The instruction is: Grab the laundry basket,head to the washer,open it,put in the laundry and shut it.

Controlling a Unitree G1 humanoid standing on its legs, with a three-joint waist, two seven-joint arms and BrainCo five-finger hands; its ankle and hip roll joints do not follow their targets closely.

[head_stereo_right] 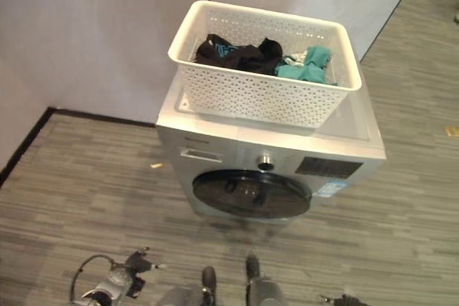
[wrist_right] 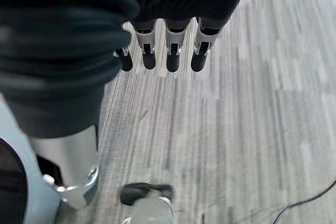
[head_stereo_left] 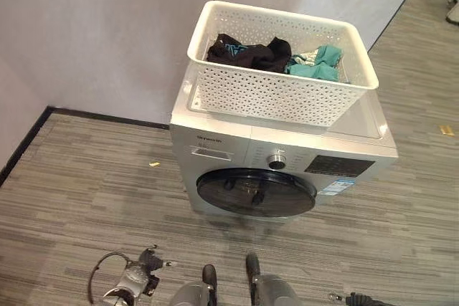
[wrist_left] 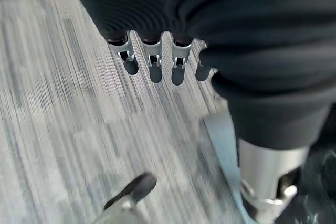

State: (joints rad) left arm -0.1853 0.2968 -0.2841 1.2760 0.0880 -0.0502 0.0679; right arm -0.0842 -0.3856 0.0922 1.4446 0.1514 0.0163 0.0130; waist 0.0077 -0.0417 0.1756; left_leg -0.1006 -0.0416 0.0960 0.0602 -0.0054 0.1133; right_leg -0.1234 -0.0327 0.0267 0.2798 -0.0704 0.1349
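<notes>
Hands hang low by the floor, both empty: the left hand [wrist_left: 157,61] and the right hand [wrist_right: 163,56] show straight, relaxed fingers over bare boards. The laundry basket [head_stereo_left: 280,91], holding dark and teal clothes [head_stereo_left: 272,55], sits on top of the washer [head_stereo_left: 280,155], whose round door [head_stereo_left: 256,193] is closed. Basket and door lie ahead of both hands, the basket's long axis running across the view; the left hand looks nearer.

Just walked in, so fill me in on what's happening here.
Nothing is being handled at this moment. The white perforated plastic laundry basket sits on top of the silver front-loading washing machine, holding black clothes and teal clothes. The washer's round dark door is closed. The robot stands facing it on the grey striped floor, its left hand and right hand hanging low, fingers relaxed and empty.
</notes>
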